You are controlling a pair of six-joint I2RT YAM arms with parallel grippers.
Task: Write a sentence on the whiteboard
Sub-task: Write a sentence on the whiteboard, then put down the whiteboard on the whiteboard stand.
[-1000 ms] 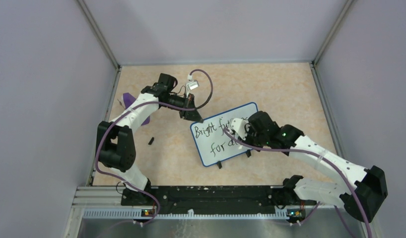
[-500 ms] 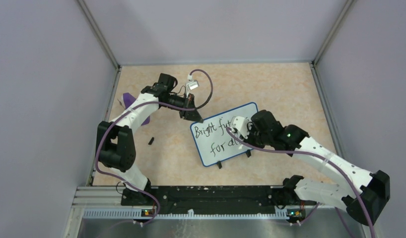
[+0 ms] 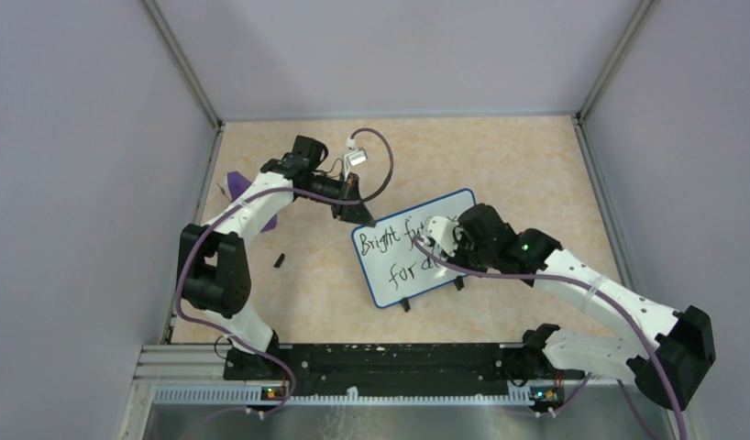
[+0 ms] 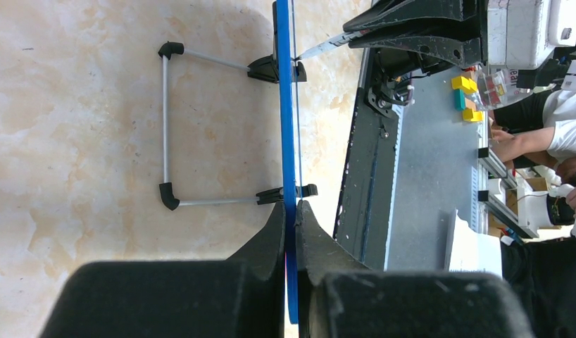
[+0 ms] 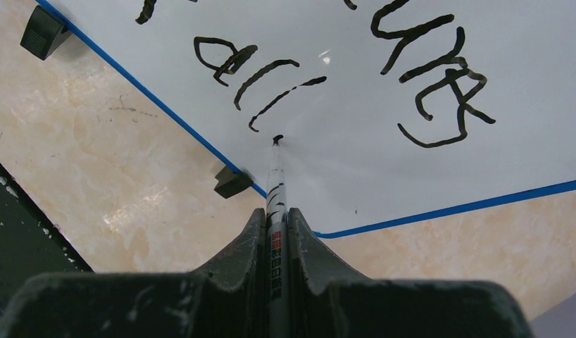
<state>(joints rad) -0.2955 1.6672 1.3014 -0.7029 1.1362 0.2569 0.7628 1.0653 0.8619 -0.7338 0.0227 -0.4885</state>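
Observation:
The whiteboard (image 3: 387, 272), blue-framed on black feet, stands tilted at the table's middle. The sentence (image 3: 391, 244) shows as "Bright fu…" over "for a…", the rest hidden by my right arm. My left gripper (image 3: 357, 215) is shut on the board's far left corner; the left wrist view shows the blue edge (image 4: 285, 105) pinched between my left gripper's jaws (image 4: 291, 211). My right gripper (image 5: 277, 215) is shut on a black marker (image 5: 276, 184). Its tip touches the whiteboard (image 5: 355, 162) at a dot just after "all" (image 5: 253, 74). In the top view the right gripper (image 3: 442, 240) is over the writing.
A purple wedge (image 3: 234, 183) lies at the left wall behind the left arm. A small black cap (image 3: 280, 260) lies on the table left of the board. The board's wire stand (image 4: 165, 127) rests behind it. Grey walls enclose three sides; a metal rail (image 3: 380, 362) lines the near edge.
My right gripper with the marker shifted slightly right across the board, then came back left. The left arm and the board have not moved.

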